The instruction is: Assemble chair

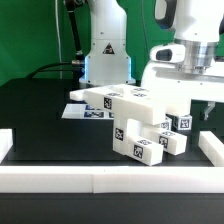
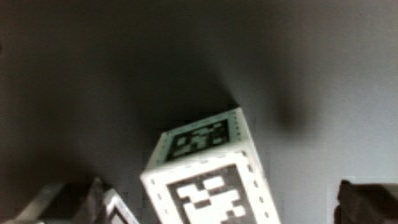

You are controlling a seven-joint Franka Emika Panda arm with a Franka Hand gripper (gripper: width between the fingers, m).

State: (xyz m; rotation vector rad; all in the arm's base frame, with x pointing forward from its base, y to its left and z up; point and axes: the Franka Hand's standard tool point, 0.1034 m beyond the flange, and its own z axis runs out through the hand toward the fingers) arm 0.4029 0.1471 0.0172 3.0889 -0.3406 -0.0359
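At table centre: the chair parts (image 1: 135, 122) are gathered in one loose white cluster, tags facing outward, just behind the front rail (image 1: 110, 178); no finished chair is formed yet.
Rails: the black table (image 1: 35, 120) is fenced by them, presumably so that parts can be braced against them and kept from sliding off.
Marker board (image 1: 82, 110): it is laid flat behind the cluster, on the exterior view's left, and is partly hidden by it.
Gripper (image 2: 217, 205): it is held over the cluster's end on the exterior view's right, with jaws spread wide, though not fully; nothing is pinched.
Fingers (image 2: 368, 198): they are seen at opposite sides of the wrist view, with a tagged block (image 2: 210, 170) rising between them.
Contact: none is apparent, though the wrist view is blurred and a light touch cannot be ruled out.
Reason for pose: the wide spread is judged to be a straddle, so that the block can be taken across its sides.
Step in hand: a pick is judged to be lined up, not yet made.
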